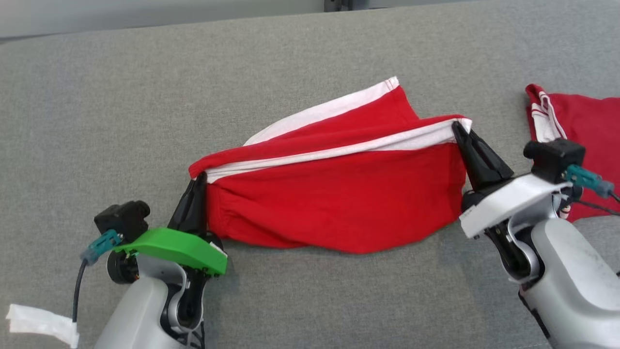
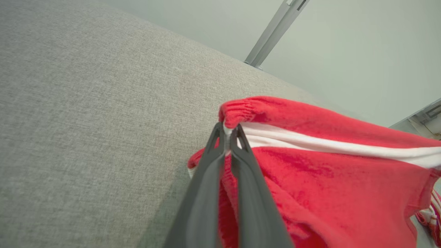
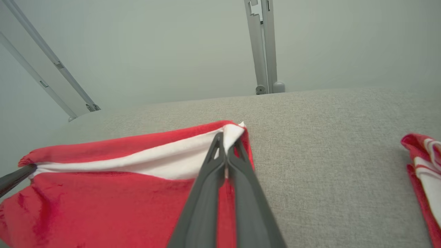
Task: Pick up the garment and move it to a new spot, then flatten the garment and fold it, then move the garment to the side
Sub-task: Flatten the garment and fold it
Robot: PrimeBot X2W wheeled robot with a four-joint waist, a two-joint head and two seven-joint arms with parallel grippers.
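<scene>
My left claw (image 1: 200,177) and right claw (image 1: 458,127) are each pinched shut on a top corner of the red garment (image 1: 339,203), which sags soft and light in the middle of the grey table (image 1: 121,97), so I think corners hold best.

Before me, a grey fabric-covered counter (image 1: 97,97) meets a plain pale wall (image 3: 155,51), where slim metal rails (image 3: 263,44) rise in even light.
</scene>
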